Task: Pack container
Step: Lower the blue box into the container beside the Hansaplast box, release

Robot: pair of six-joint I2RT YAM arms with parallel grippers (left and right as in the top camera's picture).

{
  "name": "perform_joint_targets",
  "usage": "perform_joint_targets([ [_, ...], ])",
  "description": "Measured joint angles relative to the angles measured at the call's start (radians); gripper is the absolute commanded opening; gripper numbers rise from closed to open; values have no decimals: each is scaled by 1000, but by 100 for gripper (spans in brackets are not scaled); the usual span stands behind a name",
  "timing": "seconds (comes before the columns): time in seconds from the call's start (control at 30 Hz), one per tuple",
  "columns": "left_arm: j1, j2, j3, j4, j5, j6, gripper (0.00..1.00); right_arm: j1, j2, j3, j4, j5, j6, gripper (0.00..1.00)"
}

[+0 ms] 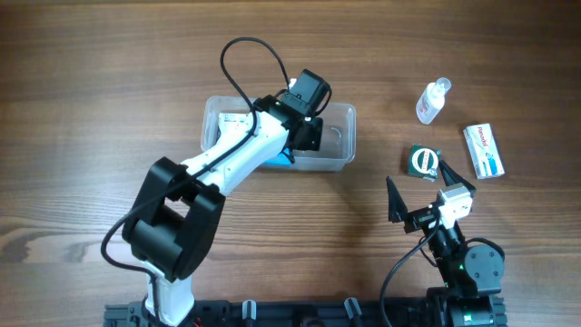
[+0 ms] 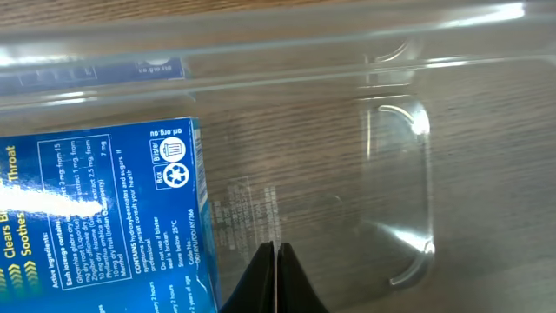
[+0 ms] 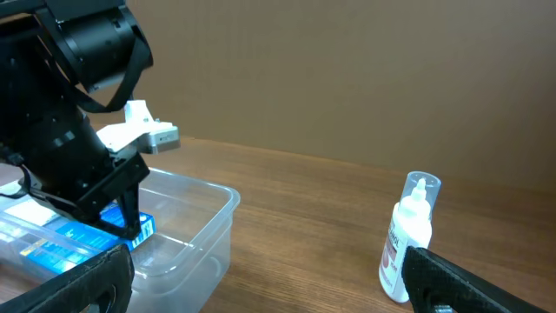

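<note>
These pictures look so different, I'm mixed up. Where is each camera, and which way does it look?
Overhead: above the table, looking down on the left arm, right arm, container and bottle.
Left wrist: on the left arm, looking down into the container at a blue box; the shut left hand shows.
Right wrist: low over the table, facing sideways; the open right hand shows at the bottom corners.
Shared: all three show the container.
</note>
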Motion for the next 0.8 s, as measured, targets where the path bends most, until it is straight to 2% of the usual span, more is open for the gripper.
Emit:
perform_joint_targets([
  [0.43, 0, 51, 0, 1, -21, 0, 6, 0, 0, 0, 0, 0, 0, 100],
  [0.8, 0, 63, 0, 0, -104, 0, 4, 0, 0, 0, 0, 0, 0, 100],
])
